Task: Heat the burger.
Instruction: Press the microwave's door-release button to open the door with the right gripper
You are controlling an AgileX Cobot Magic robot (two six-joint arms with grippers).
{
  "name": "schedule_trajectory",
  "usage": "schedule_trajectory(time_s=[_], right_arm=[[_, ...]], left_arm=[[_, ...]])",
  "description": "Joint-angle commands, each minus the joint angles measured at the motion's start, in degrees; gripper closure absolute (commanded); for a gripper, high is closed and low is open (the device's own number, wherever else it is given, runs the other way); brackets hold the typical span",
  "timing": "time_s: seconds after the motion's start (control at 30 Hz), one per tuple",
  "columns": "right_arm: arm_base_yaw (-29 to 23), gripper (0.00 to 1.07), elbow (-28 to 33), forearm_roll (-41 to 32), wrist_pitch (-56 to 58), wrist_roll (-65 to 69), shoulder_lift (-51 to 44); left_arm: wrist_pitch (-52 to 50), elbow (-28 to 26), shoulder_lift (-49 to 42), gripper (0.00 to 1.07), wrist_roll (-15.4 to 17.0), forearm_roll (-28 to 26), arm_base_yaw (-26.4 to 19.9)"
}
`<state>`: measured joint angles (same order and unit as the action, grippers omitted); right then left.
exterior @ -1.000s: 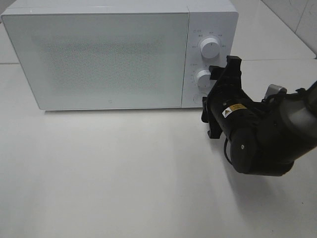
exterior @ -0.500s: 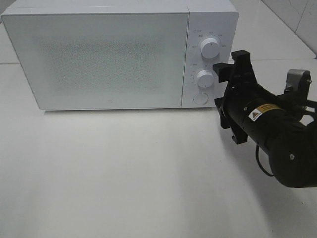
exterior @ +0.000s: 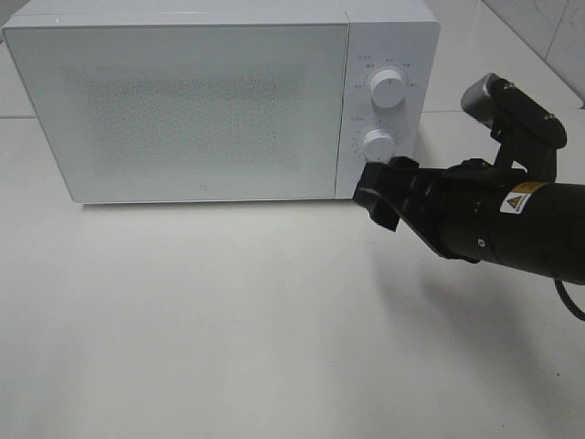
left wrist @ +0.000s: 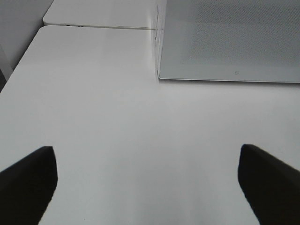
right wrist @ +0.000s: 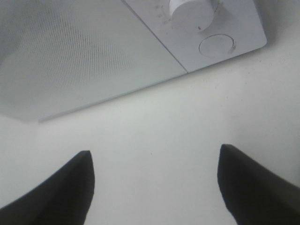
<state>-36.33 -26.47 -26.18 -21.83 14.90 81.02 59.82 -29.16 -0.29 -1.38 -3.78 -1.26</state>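
The burger is out of view in every frame. The white microwave (exterior: pixel 201 101) stands at the back of the table with its door shut. My right gripper (exterior: pixel 377 197) is open and empty, low in front of the control panel's bottom corner, just below the lower knob (exterior: pixel 377 144). The right wrist view shows its fingers (right wrist: pixel 61 187) spread above the table, with the lower knob (right wrist: pixel 191 11) and the round button (right wrist: pixel 216 45) ahead. My left gripper (left wrist: pixel 150 183) is open and empty over bare table, short of the microwave's left corner (left wrist: pixel 159 70). It does not show in the exterior high view.
The upper knob (exterior: pixel 388 89) sits above the lower one on the panel. The white table (exterior: pixel 228 320) stretches in front of the microwave. A seam and a second tabletop (left wrist: pixel 98 18) lie behind on the left. A tiled wall (exterior: pixel 548 27) is at the back right.
My right arm has turned and swung in: the gripper moved from beside the knobs down and left to the panel's bottom corner, now covering the round button in the exterior high view.
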Motion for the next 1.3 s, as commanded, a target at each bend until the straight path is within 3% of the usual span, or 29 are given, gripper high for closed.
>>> schedule_trajectory(time_s=[0.03, 0.23, 0.47, 0.6, 0.8, 1.03, 1.3], right_arm=[[0.29, 0.38, -0.17, 0.74, 6.25, -8.71, -2.52], [0.29, 0.38, -0.69, 2.18, 17.99, -18.96, -9.51], [0.29, 0.38, -7.68, 15.76, 38.96, -17.48, -16.62], [0.29, 0.38, -10.77, 17.13, 49.62, -18.96, -21.20], [0.29, 0.38, -12.66, 17.36, 55.86, -20.00, -25.38], [0.29, 0.27, -12.83, 21.89, 62.97, -18.33, -33.86], [1.15, 0.31, -12.78, 23.15, 69.67, -17.07, -43.26]], left_arm=[[-0.40, 0.29, -1.20, 0.06, 0.11, -0.52, -0.11], [-0.40, 0.29, -1.20, 0.06, 0.11, -0.52, -0.11], [-0.40, 0.29, -1.20, 0.06, 0.11, -0.52, -0.11], [-0.40, 0.29, -1.20, 0.06, 0.11, -0.52, -0.11], [-0.40, 0.29, -1.20, 0.06, 0.11, -0.52, -0.11], [-0.40, 0.29, -1.20, 0.06, 0.11, -0.52, -0.11], [-0.40, 0.29, -1.20, 0.06, 0.11, -0.52, -0.11]])
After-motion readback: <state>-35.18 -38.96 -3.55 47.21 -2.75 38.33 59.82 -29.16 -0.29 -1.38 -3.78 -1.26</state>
